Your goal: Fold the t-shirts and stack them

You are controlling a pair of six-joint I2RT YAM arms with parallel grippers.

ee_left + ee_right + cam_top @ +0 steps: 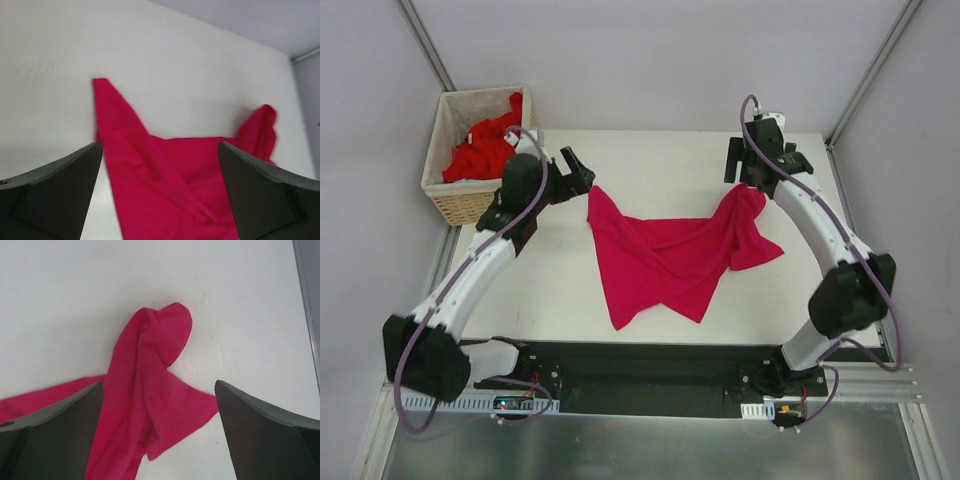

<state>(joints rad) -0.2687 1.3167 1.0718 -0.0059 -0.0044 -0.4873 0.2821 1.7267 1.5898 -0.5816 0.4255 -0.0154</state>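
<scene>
The crimson t-shirt [670,260] lies loose and unfolded on the white table [650,160], spread in a rough wide V. One pointed corner reaches up on its left side, a bunched, rounded lump rises on its right side, and the creased body sags toward the arm bases, its folds crossing one another.

The left gripper [578,170] hangs just past the shirt's left corner with its jaws wide apart and nothing between them. In the left wrist view, that pointed corner lies flat on the table beyond the two dark fingers [55,185].

The right gripper [767,160] hangs just past the shirt's bunched right end, also spread wide and holding nothing. Its wrist view shows the rounded lump of cloth resting on the table ahead of the fingers [270,430].

Well off to the shirt's far left, on the table's corner, stands a wicker basket [445,195]. Inside it lies a heap of brighter red t-shirts [485,150].
</scene>
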